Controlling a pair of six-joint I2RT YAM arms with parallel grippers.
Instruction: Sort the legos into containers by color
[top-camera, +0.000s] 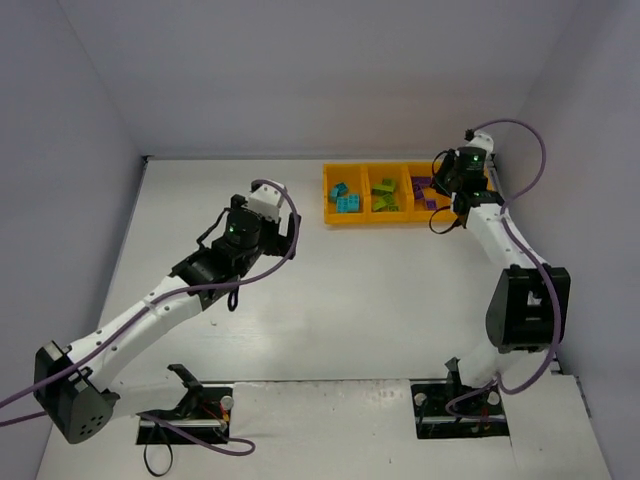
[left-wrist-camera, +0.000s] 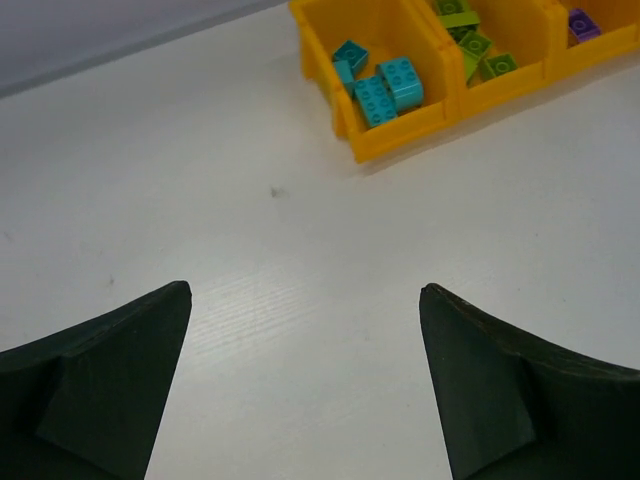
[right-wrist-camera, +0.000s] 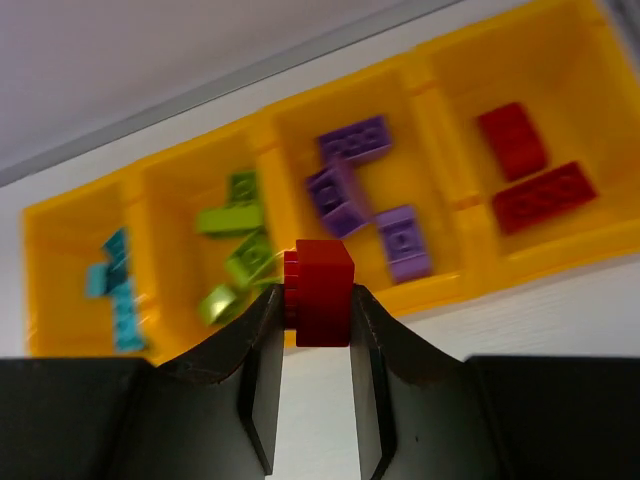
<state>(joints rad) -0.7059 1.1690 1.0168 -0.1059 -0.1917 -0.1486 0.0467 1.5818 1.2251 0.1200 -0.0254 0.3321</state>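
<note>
Red brick (right-wrist-camera: 322, 292) in right gripper (right-wrist-camera: 317, 300) near tray (right-wrist-camera: 440, 288)

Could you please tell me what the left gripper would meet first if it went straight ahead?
Likely the grey back wall, beyond the white table top; the open left gripper angles down, though depth is unclear.

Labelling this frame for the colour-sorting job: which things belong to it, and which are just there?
Job: orange-yellow tray; teal bricks, green bricks, purple bricks, red bricks inside; one red brick in the right gripper.
Just there: table, dark speck, purple cables.
</note>
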